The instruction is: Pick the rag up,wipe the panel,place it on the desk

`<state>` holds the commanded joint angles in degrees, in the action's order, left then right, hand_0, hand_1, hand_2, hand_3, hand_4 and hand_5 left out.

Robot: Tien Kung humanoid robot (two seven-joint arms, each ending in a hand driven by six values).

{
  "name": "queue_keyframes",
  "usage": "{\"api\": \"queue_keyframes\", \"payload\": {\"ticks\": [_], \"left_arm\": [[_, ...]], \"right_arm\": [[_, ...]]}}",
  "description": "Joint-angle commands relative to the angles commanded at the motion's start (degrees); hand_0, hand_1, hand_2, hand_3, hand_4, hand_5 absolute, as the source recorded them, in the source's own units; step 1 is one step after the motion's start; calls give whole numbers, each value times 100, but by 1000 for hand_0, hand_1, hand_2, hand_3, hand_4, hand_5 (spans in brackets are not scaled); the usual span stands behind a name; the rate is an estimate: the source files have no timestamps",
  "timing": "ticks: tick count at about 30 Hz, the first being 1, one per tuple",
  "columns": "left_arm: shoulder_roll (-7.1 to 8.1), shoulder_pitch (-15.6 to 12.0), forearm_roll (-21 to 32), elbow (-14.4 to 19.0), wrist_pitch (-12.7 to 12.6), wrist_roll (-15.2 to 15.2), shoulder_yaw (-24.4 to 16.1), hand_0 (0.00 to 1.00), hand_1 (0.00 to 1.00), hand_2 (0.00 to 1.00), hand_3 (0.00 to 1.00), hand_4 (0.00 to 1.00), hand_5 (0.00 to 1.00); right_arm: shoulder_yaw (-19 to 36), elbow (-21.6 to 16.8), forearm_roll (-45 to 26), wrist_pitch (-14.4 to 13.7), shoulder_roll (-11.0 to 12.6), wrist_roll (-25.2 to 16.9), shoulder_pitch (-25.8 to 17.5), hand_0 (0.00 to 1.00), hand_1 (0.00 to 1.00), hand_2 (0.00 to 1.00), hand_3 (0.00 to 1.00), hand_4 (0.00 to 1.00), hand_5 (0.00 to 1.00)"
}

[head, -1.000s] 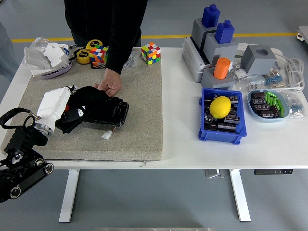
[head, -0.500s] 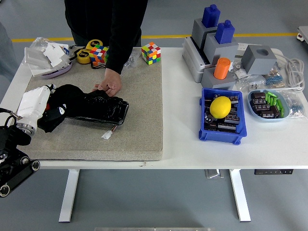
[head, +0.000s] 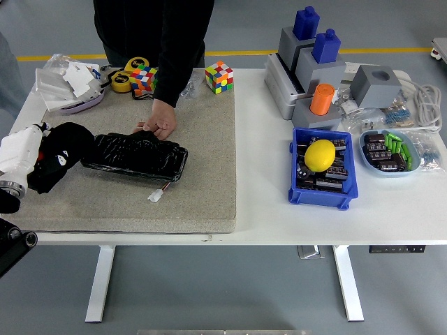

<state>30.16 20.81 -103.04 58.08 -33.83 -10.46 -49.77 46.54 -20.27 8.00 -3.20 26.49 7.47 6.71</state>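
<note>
— Any legible writing? 
— None. The left hand (head: 21, 157), fingers closed on the black rag (head: 59, 153), sits at the beige mat's (head: 202, 188) left edge, beside the black panel (head: 136, 155).
— Beyond? 
— A person's hand (head: 159, 125) steadies the panel; white bench (head: 279, 216), grey floor (head: 230, 293).

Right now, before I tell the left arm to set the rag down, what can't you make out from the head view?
- Left hand: its fingers are buried in the bunched black cloth rag, so the grip itself is unseen.
- Left arm: cut off by the picture's left edge.
- Right hand: outside the frame.
- Glossy black rectangular panel: its far edge is partly covered by the person's hand.
- Panel cleanliness: too dark and shiny to judge.
</note>
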Motion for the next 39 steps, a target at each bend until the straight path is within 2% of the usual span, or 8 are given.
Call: {"api": "queue_keyframes", "payload": {"ticks": [5,14,23,31,32,37,38,39], "left_arm": [[55,-117,-22,-4,3,19,-226,194,120,448,633,540,95],[56,-335,80,-167,-42,150,-663,199,121,449,633,540,96],[-30,-354,281,-375,-120,368,-654,204,130,449,633,540,97],[-169,-318,475,-709,-197,584,-627,213,149,449,632,540,96],[-179,-305,505,-740,-210,621,-601,236,192,452,632,540,100],[-252,-273,614,-866,-210,695,-572,236,192,452,632,540,100],[-264,-274,632,-876,-200,696,-576,286,335,475,571,545,116],[-272,-270,678,-893,-195,728,-557,286,335,475,571,545,116]], "right_arm": [[2,4,2,0,-2,6,-11,726,631,675,641,998,648],[-12,-11,21,-16,-14,3,-2,726,631,674,641,998,646],[52,-18,31,-26,-21,9,-10,726,631,674,641,998,645],[84,-19,39,-20,-43,7,-11,727,631,674,641,998,647],[87,-19,41,-20,-40,8,-10,727,631,675,641,998,647],[91,-17,39,-23,-37,12,2,727,631,675,641,998,647],[91,-18,37,-25,-38,10,2,725,631,675,641,998,647],[100,-24,40,-28,-40,6,-1,725,631,675,641,998,647]]}}
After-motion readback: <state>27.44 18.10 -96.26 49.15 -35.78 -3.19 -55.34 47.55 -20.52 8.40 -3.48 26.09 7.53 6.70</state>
